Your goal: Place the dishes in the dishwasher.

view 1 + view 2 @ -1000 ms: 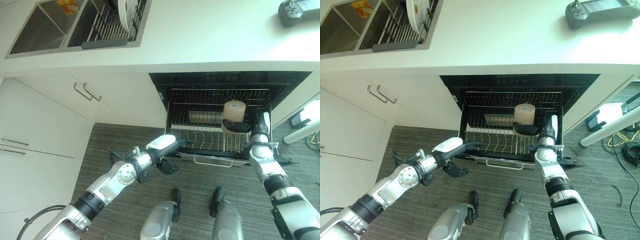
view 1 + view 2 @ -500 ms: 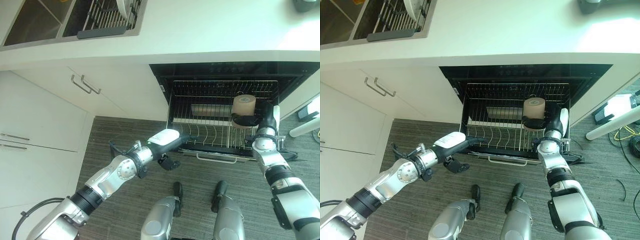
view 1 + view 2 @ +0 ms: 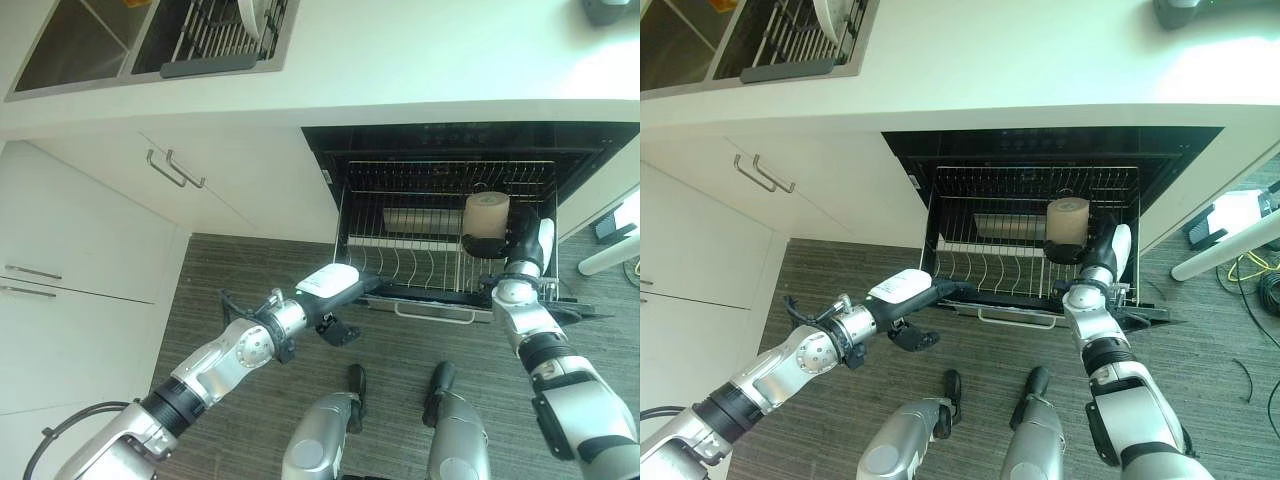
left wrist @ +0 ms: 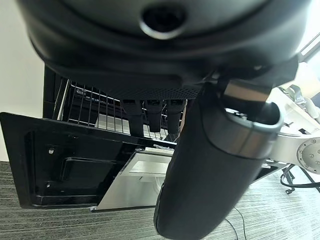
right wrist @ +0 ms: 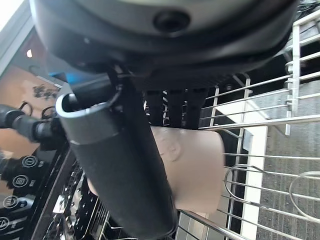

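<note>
From the left eye view, the right hand (image 3: 508, 244) clasps one beige cylindrical ceramic cup (image 3: 485, 215) over the right side of the pulled-out wire dishwasher rack (image 3: 400, 262), its long axis roughly upright. The left hand (image 3: 335, 287), fingers straight, rests at the rack's near left edge. The right wrist view shows fingers (image 5: 167, 107) curled around the cup, wire tines just beyond.
</note>
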You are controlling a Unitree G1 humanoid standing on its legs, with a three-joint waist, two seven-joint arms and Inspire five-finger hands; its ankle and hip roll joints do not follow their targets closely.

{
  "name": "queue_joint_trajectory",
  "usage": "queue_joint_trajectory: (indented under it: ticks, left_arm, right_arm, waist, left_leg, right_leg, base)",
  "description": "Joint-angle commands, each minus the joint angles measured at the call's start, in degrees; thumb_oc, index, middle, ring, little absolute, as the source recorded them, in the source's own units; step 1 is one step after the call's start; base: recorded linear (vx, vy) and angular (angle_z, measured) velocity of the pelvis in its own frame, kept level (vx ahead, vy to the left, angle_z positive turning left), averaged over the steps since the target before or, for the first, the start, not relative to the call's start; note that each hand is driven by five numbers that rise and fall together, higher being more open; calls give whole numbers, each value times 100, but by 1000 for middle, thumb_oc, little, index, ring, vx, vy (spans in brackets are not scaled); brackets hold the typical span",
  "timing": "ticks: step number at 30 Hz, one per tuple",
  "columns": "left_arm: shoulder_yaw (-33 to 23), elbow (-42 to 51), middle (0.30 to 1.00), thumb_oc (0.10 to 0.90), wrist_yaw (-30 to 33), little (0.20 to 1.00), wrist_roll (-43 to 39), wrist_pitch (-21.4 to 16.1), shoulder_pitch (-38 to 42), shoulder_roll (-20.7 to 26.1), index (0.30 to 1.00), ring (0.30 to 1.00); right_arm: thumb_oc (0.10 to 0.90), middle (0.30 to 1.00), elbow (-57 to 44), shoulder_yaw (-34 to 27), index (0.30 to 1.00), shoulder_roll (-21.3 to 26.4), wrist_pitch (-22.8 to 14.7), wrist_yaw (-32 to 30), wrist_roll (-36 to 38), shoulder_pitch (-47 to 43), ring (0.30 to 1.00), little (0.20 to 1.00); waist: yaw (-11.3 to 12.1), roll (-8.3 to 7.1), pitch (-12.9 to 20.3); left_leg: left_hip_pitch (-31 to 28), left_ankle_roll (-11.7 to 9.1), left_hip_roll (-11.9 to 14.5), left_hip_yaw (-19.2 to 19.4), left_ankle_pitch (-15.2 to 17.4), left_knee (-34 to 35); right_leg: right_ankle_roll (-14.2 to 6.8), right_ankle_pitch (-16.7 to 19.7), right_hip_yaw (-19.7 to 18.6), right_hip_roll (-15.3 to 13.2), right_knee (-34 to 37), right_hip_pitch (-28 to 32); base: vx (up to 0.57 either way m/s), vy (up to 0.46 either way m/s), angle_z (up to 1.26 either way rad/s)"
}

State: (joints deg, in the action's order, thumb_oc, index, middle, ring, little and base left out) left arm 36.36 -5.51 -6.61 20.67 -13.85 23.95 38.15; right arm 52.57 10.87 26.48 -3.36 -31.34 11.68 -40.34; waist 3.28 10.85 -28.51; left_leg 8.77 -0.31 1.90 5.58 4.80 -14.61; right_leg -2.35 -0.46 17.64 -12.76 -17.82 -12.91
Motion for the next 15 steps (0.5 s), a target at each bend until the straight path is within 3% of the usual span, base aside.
queue_joint_trajectory:
  ticks: [1, 5, 9, 15]
  left_arm:
    - [110, 415, 900, 800, 94, 900, 77, -134, -199, 182, 900, 900]
    - [175, 441, 900, 800, 147, 900, 139, -106, -331, 97, 900, 900]
    - [320, 381, 900, 800, 328, 900, 236, -125, -452, 27, 900, 900]
    - [386, 299, 900, 800, 663, 900, 296, -42, -762, -12, 900, 900]
  right_arm:
    - [800, 900, 64, -257, 900, 303, -229, -617, 351, 36, 900, 900]
    - [800, 900, -255, -401, 900, 270, -831, -1040, 121, 39, 900, 900]
    - [800, 900, -467, -414, 900, 278, -906, -1255, -21, 51, 900, 900]
    - [800, 900, -1202, -582, 900, -82, -2241, -1231, 628, 362, 900, 900]
  waist:
    - [-111, -20, 18]
    - [-134, 16, 33]
    - [-162, 72, 40]
    - [-227, 69, 113]
  left_leg:
    - [282, -17, 312, 117, 408, -258]
    - [256, -16, 313, 155, 426, -258]
    - [250, -1, 287, 193, 457, -258]
    - [155, 17, 297, 255, 486, -258]
  right_leg:
    - [-429, -696, -468, -125, 63, 484]
    - [-439, -722, -457, -145, 63, 509]
    - [-460, -741, -452, -184, 63, 511]
    - [-453, -776, -482, -186, 63, 588]
  base:
    - [0, 0, 0]
    - [10, 31, -4]
    - [-6, 49, -5]
    - [21, 29, -6]
